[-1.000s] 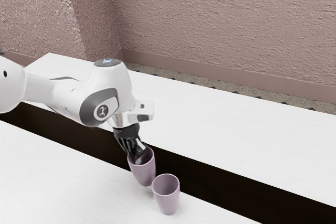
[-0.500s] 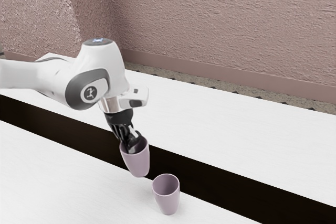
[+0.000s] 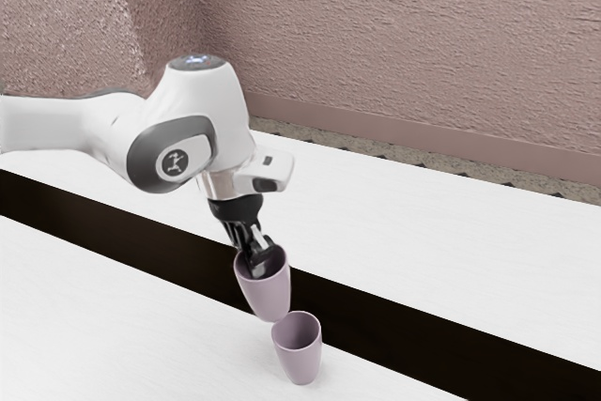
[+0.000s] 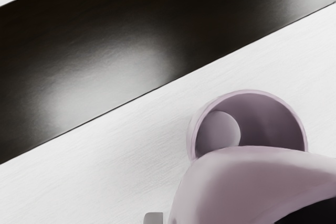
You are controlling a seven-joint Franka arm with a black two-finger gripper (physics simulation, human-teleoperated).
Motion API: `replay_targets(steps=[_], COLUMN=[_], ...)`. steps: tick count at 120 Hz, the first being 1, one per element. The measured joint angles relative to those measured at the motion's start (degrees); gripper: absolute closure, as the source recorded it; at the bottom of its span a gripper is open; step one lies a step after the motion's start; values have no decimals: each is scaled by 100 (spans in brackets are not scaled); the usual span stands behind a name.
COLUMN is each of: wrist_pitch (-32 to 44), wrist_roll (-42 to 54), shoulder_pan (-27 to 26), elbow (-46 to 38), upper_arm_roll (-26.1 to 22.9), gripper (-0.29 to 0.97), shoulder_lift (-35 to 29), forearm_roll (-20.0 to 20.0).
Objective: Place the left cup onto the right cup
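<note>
The smooth, matte mauve held cup (image 3: 262, 286), a handleless tumbler that tapers from a wide round rim to a narrower base, hangs in the air clear of the bench. It is tilted, with its mouth leaning toward the exterior view's left. Its base sits just above the rim of the other cup, a little toward the exterior view's left; I cannot tell whether the two touch. The slim black two-finger tool (image 3: 258, 253) is clamped on its rim, one finger inside the mouth and one outside the wall.

In the wrist view the held cup (image 4: 252, 187) is a soft, rounded mauve mass directly under the hand.

The mauve standing cup (image 3: 297, 347), of the same shape and finish, stands upright on the bench with its mouth open upward. From the hand its thin round rim, curved inner wall (image 4: 273, 124) and flat circular bottom are plain to see, just beyond the held one.

That makes two cups, alike in colour and form.

The flat white bench (image 3: 423, 232) has a faint brushed grain and is crossed by one wide glossy black band (image 3: 394, 326) that runs diagonally just behind the cups.

One glossy white arm (image 3: 94, 133) with a grey joint cap reaches in from the exterior view's left.

Behind it rise a rough pinkish stucco wall (image 3: 394, 35), a smooth pink skirting board (image 3: 423, 133) and a narrow strip of speckled floor (image 3: 423, 157).
</note>
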Motion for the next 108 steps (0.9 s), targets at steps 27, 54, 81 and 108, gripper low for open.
replay_targets(steps=[27, 54, 81, 108], wrist_pitch=[49, 182, 269, 315], wrist_roll=[37, 58, 66, 67], shoulder_pan=[-5, -20, -14, -6], elbow=[206, 204, 150, 98], upper_arm_roll=[-194, -237, -238, -230], gripper=[78, 78, 78, 78], shoulder_lift=[325, 475, 513, 547], forearm_roll=[-81, -157, -168, -169])
